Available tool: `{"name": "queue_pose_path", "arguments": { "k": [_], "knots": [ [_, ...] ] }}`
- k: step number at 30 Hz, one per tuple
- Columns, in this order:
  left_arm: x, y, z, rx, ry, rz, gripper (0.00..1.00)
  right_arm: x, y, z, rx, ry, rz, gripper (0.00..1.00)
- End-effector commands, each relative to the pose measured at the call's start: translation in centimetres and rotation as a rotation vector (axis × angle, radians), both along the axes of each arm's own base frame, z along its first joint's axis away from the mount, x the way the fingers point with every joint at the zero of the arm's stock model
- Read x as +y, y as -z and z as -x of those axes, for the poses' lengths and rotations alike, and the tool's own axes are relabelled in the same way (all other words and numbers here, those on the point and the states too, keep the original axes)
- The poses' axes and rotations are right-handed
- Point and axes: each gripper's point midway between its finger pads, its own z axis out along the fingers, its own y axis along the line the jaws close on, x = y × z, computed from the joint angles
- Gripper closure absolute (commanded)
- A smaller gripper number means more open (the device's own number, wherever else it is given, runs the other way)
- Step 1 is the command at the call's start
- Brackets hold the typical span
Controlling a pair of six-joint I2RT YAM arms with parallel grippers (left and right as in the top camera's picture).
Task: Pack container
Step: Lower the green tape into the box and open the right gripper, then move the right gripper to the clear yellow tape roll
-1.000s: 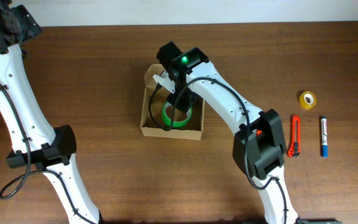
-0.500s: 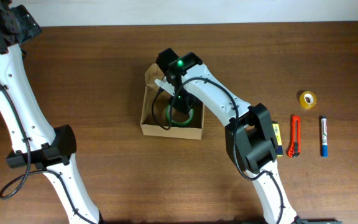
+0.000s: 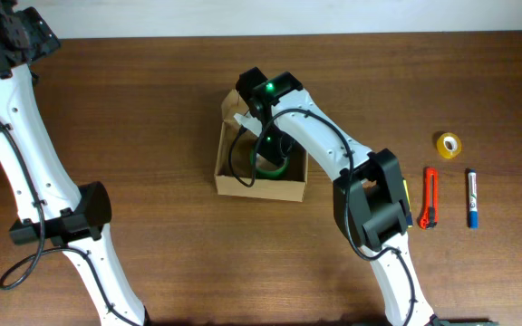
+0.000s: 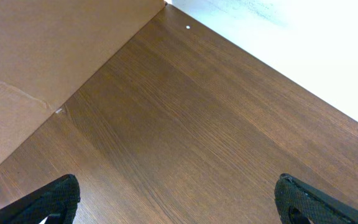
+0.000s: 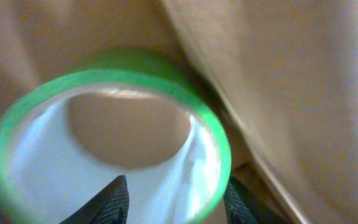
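From above, the cardboard box sits near the middle of the table, about halfway between the left and right edges and a little closer to the far edge. Its lid flap stands open at the far left corner of the box. A green tape roll lies inside, against the near wall. The right arm reaches across from the near right, and the right gripper is down inside the box at the roll. Toward the right edge, well apart from the box, lie a yellow tape roll, a red cutter and a blue marker, the last two side by side. The left arm runs up along the left edge to the far left corner.

The left wrist view shows bare table wood, with a flat light-brown board along the upper left. The left gripper is released, its two fingertips spread wide and holding nothing.

The right wrist view is blurred and very close. The green tape roll fills it, with the box's cardboard wall just beside it on the right. One dark fingertip shows over the roll's hollow and the other by its rim. They are opening, not gripping it.
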Motion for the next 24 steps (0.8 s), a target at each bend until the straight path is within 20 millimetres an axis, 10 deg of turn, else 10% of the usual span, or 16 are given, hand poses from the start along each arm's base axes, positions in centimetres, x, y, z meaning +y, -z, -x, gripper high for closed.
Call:
{"name": "queue_pose_path", "arguments": {
  "k": [1,7,13,19,24],
  "knots": [
    [0.3,-1.4,0.8,-0.021,-0.003,-0.025,0.00,0.4,-5.6,-0.7,-0.117,0.002,-0.054,0.50],
    [0.3,-1.4,0.8,-0.021,-0.003,-0.025,0.00,-0.2,-12.8,-1.4,-0.273,0.075,-0.102,0.51],
    [0.3,-1.4,0.8,-0.021,-0.003,-0.025,0.00,-5.8,-18.2,-1.7,-0.387,0.272,-0.074,0.49],
    [0.3,-1.4,0.8,-0.021,-0.003,-0.025,0.00,-15.3,-20.3,-2.0,-0.434,0.553,-0.121,0.39],
    [0.3,-1.4,0.8,-0.021,-0.003,-0.025,0.00,-26.2,-18.2,-0.1,-0.440,0.782,-0.081,0.21]
  ]
}}
